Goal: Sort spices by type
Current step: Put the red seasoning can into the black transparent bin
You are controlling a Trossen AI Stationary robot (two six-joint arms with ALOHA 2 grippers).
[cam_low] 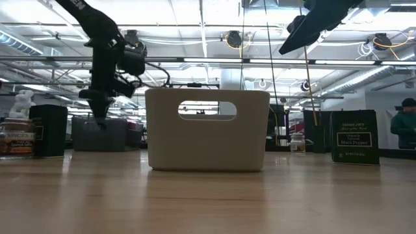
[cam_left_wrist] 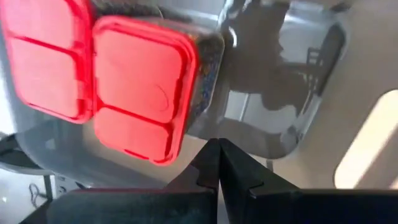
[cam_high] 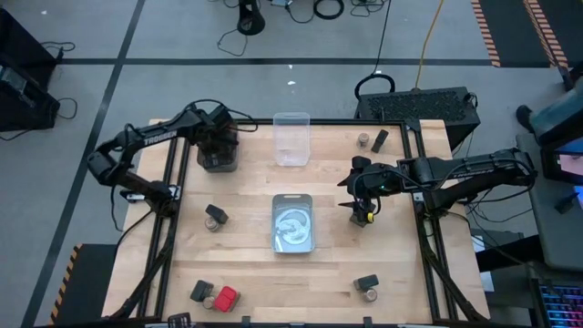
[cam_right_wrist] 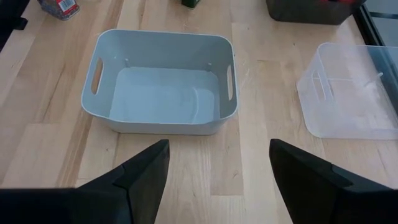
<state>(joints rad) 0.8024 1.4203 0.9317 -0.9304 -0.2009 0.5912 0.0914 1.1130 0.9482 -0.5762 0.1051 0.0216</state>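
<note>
Two red-lidded spice boxes [cam_left_wrist: 140,93] lie side by side in a dark bin [cam_high: 219,157] at the table's far left. My left gripper [cam_left_wrist: 217,165] hangs shut and empty just above them, pointing down [cam_high: 217,144]. My right gripper [cam_right_wrist: 217,149] is open and empty, raised right of centre [cam_high: 363,187], facing the grey bin [cam_right_wrist: 161,87]. Loose spices stand on the table: a black box and a jar [cam_high: 216,217] at mid-left, a black box, a jar and a red box [cam_high: 215,296] near-left, a black box with a jar [cam_high: 367,284] near-right, and a jar and a black box [cam_high: 372,139] far-right.
A clear plastic bin [cam_high: 291,138] stands at the far middle, and the grey bin [cam_high: 293,223] sits in the table's centre. A black pepper box stands below my right gripper. Bare wood lies between the bins and the table's near edge.
</note>
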